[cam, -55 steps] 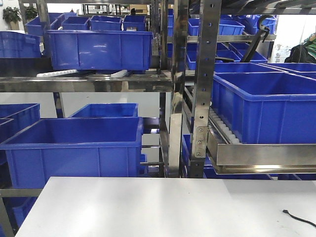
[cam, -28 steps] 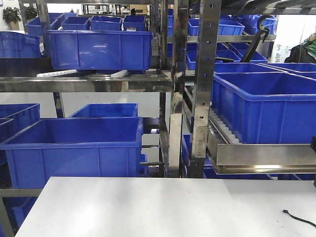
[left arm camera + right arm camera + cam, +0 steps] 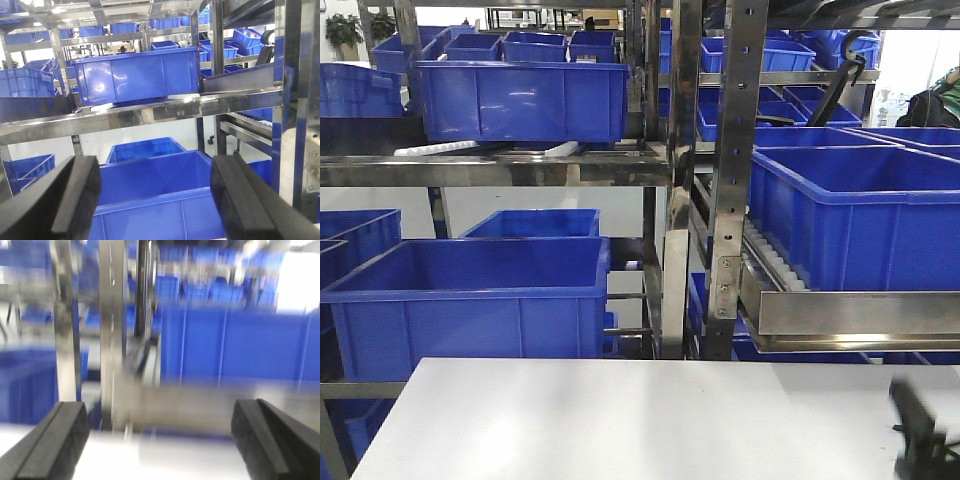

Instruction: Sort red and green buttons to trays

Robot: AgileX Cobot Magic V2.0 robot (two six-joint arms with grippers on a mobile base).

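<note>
White table; blurred dark shape cut off at right; left gripper, right gripper jaws apart.

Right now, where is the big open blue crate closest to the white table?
In the front-facing view the blue crate sits on the left, on the lower rack level just behind the far edge of the white table, left of the steel upright.

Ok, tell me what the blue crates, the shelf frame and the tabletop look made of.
The blue crates look like moulded plastic, semi-gloss: soft highlights, ribbed walls. The shelf frame is polished metal, probably stainless steel: mirror reflections, punched holes. The tabletop is smooth matte white, perhaps laminate; unclear.
</note>
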